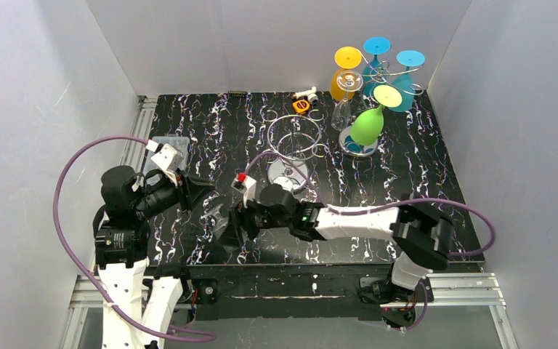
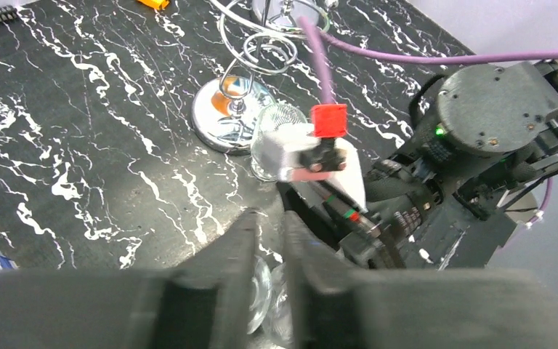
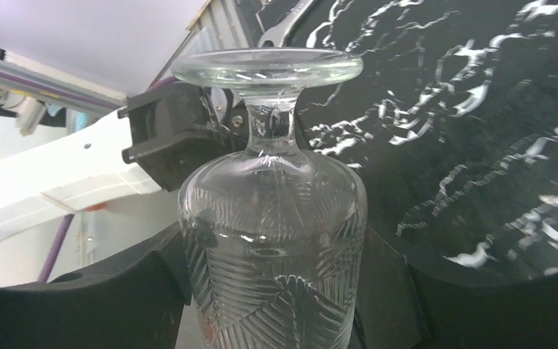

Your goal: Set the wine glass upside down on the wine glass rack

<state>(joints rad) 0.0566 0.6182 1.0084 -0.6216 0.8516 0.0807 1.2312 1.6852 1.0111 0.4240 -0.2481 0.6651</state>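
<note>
While clamping the clear ribbed wine glass [image 3: 272, 240] by its bowl in the right claw [image 3: 265, 309] over the black marbled counter [image 1: 211, 138], carry it foot-up and feed its stem into the nearby chrome spiral rack [image 1: 293, 142].

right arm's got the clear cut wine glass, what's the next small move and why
Probably lift the right gripper slightly, straight up. Its fingers clamp the bowl of the clear cut-glass wine glass, leaving stem and foot free. The left gripper sits close beside it, and the empty silver wire rack stands farther back, so rising clear first seems safest.
</note>
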